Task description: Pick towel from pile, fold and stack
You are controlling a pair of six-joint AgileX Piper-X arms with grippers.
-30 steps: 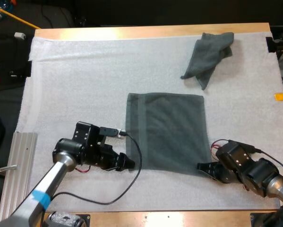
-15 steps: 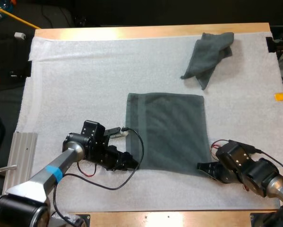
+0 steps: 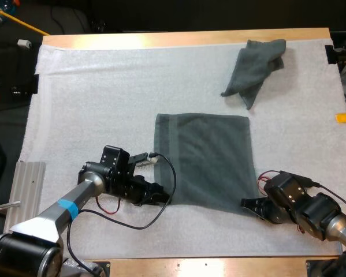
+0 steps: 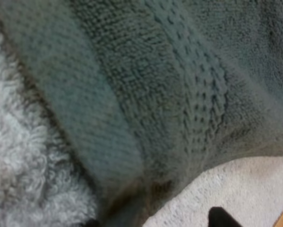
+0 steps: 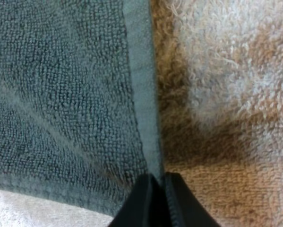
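The spread towel lies flat at the middle of the white mat, with the crumpled towel well apart at its 1 o'clock, near the worktop's far edge. The right claw sits at the spread towel's 5 o'clock corner, pressed together on the hem. The left claw is at the 7 o'clock corner, though I cannot tell whether it grips.

The grey-green towel is seen lying flat, its hemmed edge pinched between the black fingers of the right gripper; the white mat is exposed at the hem's three o'clock.
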